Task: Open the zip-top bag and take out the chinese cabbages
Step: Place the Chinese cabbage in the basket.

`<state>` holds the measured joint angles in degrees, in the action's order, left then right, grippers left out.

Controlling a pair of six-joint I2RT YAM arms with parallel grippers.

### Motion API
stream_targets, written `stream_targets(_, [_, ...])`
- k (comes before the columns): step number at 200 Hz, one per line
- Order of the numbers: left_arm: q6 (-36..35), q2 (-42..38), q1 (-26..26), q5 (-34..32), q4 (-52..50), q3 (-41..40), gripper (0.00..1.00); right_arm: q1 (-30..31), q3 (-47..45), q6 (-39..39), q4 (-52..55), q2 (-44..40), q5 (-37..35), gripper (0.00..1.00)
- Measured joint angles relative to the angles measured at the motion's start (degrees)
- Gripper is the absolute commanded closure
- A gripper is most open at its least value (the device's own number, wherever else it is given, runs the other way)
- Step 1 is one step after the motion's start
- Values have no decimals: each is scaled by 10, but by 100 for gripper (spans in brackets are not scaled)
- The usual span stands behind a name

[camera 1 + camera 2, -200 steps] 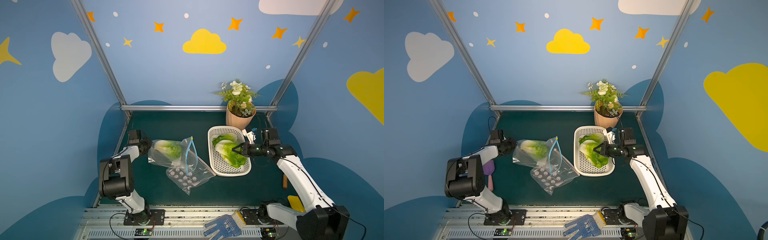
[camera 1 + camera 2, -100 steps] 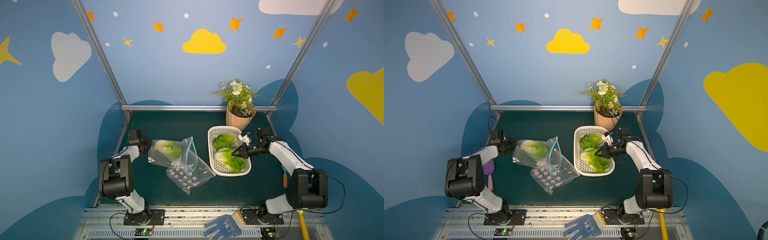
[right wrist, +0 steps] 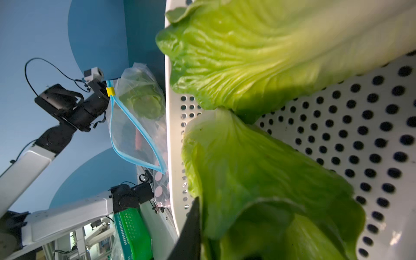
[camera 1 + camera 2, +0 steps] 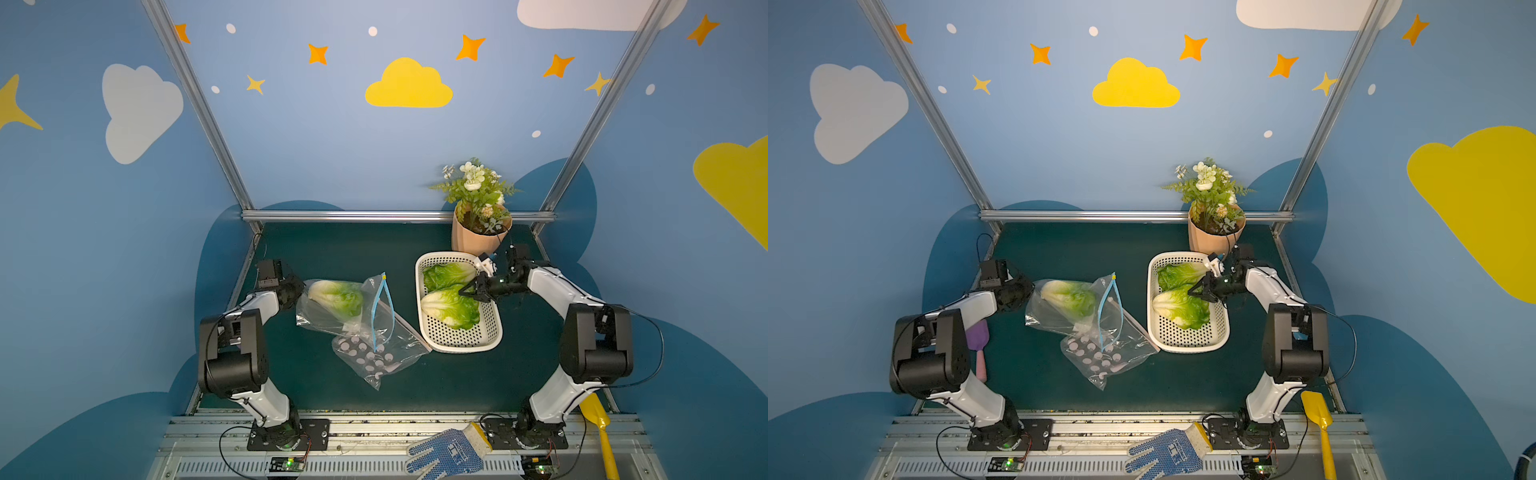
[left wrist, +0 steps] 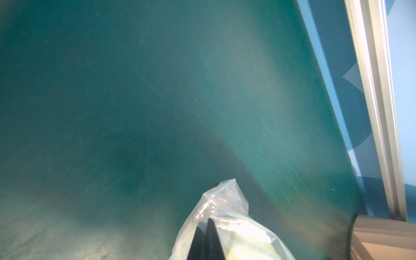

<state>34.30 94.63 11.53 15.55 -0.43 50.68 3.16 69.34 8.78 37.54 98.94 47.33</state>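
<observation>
Lying in basket (image 4: 457,338), cabbage (image 4: 451,307) touches right pincer (image 4: 467,291); left pincer (image 4: 300,287) pinching bag (image 4: 374,332).

Clear zip-top bag (image 4: 365,332) lies crumpled, blue zip mouth gaping; one chinese cabbage (image 4: 336,297) inside (white base away from mouth). Far cabbage (image 4: 449,275) and near cabbage (image 4: 451,307) lie touching in the white basket (image 4: 457,347), leaves bright green.

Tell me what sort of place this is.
Most likely a staged robot test booth, not a real kitchen: a left arm and right arm bolted to a metal rail, an aluminium frame post, and blue walls painted with a yellow cloud around a green tabletop.
</observation>
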Motion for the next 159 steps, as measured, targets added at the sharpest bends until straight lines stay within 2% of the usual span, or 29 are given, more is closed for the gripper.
stream_targets(29, [0,0,0,7,1,0,95,0,11,3,-13,7,-32,58])
stream_targets(59, [1,-2,0,12,3,-1,95,0,11,6,-17,9,-62,54])
stream_targets(82, [2,-10,0,17,10,-11,95,0,11,8,-18,9,-80,45])
stream_targets(102, [3,-13,-1,17,11,-16,95,0,11,11,-17,8,-95,44])
stream_targets(120, [3,-14,-3,17,10,-18,95,1,11,14,-17,4,-111,38])
stream_targets(159, [3,-15,-14,17,10,-18,95,3,10,17,-12,-50,-151,28])
